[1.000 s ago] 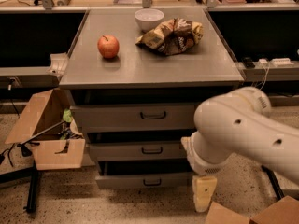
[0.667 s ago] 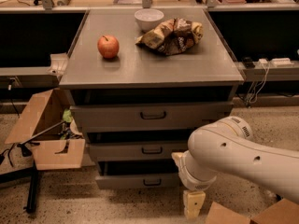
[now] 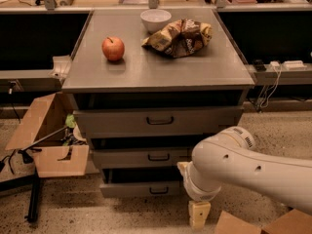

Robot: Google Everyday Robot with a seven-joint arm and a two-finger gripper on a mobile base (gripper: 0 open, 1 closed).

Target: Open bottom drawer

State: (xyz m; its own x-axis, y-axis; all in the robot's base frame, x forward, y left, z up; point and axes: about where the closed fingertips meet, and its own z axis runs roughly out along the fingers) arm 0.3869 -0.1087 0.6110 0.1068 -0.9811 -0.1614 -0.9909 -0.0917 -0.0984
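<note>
The bottom drawer [image 3: 131, 189] is the lowest, narrowest grey front of the metal cabinet, with a small dark loop handle [image 3: 159, 191]. A dark gap shows above its front panel. My gripper [image 3: 199, 214] hangs from the white arm [image 3: 243, 167] just above the floor. It is to the right of the drawer's front and slightly below it, apart from the handle. The arm covers the drawer's right end.
The middle drawer [image 3: 141, 158] and top drawer [image 3: 158, 121] sit above. On the cabinet top [image 3: 146, 72] are a red apple [image 3: 113, 48], a white bowl [image 3: 155, 19] and a chip bag [image 3: 179, 36]. An open cardboard box [image 3: 48, 145] stands left, another [image 3: 265, 223] at bottom right.
My arm has swung left and down, bringing the gripper lower and closer to the bottom drawer's right end. The drawers and tabletop items have not moved.
</note>
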